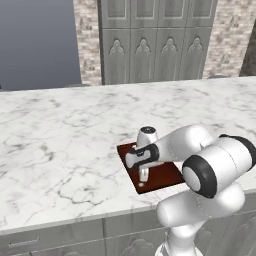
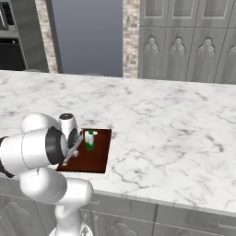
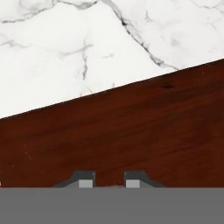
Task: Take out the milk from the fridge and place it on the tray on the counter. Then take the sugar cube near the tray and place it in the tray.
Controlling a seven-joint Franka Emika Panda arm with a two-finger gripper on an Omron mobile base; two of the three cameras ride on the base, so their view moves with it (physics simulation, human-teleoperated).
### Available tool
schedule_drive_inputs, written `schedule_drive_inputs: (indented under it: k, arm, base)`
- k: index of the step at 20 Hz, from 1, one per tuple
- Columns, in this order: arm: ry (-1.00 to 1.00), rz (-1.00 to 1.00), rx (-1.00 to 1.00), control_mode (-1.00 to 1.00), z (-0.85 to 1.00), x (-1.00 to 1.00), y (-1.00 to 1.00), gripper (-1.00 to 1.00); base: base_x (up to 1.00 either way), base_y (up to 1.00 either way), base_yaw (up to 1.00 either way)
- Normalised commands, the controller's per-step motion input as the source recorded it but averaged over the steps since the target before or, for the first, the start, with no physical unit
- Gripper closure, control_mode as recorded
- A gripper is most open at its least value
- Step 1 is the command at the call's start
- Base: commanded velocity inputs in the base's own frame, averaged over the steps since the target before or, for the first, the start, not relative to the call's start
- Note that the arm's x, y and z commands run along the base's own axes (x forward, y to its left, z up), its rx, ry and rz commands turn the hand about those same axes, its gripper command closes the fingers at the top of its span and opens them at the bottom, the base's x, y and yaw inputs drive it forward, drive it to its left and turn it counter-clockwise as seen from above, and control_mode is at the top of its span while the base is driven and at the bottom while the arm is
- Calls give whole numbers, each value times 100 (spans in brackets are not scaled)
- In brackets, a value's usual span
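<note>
The dark reddish-brown tray (image 2: 99, 154) lies near the front edge of the white marble counter (image 1: 60, 130). On its far part stands the small white milk carton (image 2: 89, 139) with green markings, upright. My gripper (image 1: 143, 179) points down low over the tray's (image 1: 167, 175) near end, a short way from the milk. In the hand view the gripper (image 3: 110, 183) hovers over the tray's wood (image 3: 131, 131), its fingertips (image 3: 86, 181) close together. A pale sliver between them looks like the sugar cube. In the left base view my arm hides the milk.
A tall slate-grey opening between brick walls lies beyond the counter. Grey ornate-panelled cabinets (image 1: 155, 45) rise beside it against a brick wall. A dark built-in appliance (image 2: 11, 39) is at the far left. Marble stretches wide to both sides of the tray.
</note>
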Motion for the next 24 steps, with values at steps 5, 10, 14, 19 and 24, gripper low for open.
schedule_drive_inputs:
  k: [5, 10, 14, 19, 24]
  arm:
    - [1, 6, 0, -100, -34, 7, 17, -100]
    - [-2, 2, 0, -100, 0, 0, 1, -100]
    - [-14, 0, 0, -100, 33, -7, 10, -100]
    - [-28, 0, -1, -100, 84, -28, 0, -100]
    - [-9, 0, 0, -100, 96, -22, -24, -100]
  base:
    - [0, 0, 0]
    - [0, 0, 0]
    - [0, 0, 0]
    - [0, 0, 0]
    - [0, 0, 0]
